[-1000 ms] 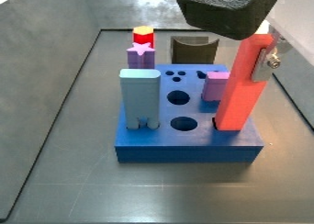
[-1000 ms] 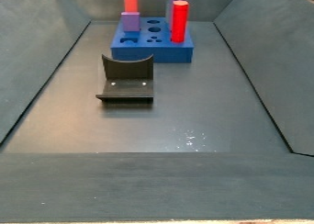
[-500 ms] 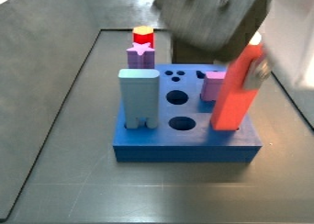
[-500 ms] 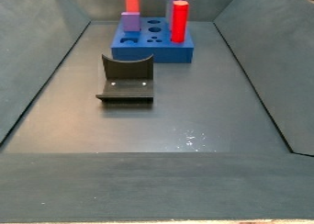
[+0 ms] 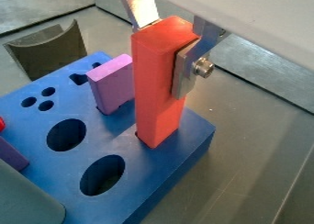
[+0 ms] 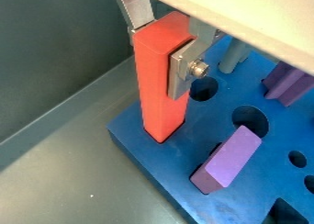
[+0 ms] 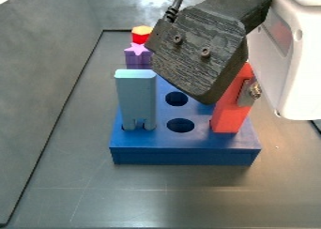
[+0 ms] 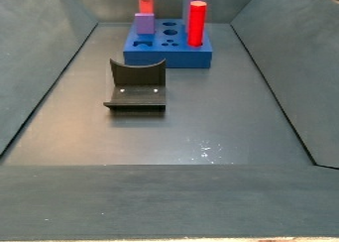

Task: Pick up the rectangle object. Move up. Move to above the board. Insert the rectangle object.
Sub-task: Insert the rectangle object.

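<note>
While pincer grips, rectangle object seated in board.

Hand lowered, rectangle object sunk deeper into board.

end effector top cropped | rectangle object mostly visible

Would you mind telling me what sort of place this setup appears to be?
Probably a robot lab test cell: a grey walled bin holds a blue board, a fixture, and the gripper at the red-orange rectangle object standing in the board.
</note>
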Controlling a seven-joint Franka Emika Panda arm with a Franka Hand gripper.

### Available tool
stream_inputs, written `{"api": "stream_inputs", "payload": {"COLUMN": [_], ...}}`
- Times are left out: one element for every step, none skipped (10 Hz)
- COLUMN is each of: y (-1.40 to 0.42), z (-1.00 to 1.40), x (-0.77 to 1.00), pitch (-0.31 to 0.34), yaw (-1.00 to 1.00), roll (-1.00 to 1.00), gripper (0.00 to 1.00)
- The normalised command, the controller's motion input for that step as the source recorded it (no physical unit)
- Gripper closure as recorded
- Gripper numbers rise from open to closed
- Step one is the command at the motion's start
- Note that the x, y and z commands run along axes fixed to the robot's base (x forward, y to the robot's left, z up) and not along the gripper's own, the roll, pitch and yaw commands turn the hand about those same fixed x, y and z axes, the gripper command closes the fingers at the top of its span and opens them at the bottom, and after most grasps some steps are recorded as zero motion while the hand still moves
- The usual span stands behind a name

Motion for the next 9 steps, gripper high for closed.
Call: {"api": "stream_inputs", "payload": {"y": [0.10,0.73,0.73,0.67,0.55,0.14,0.00,0.00,0.00], "z": [-0.21,-0.23,-0.23,-0.22,-0.40,-0.25,-0.03,0.00,0.00], "x": [0.03,-0.01,0.00,0.00,0.05,0.00,0.00,0.00,0.00], "pitch": [-0.053,-0.254,-0.207,-0.199,-0.137,-0.124,-0.053,0.000,0.000], "yaw": [0.00,0.00,0.03,0.00,0.00,0.00,0.00,0.00,0.00], "roll": [-0.01,-0.39,-0.46,-0.48,-0.38,-0.14,0.00,0.00,0.00], "gripper": [1.00,1.00,1.00,1.00,1.00,1.00,1.00,1.00,1.00]}}
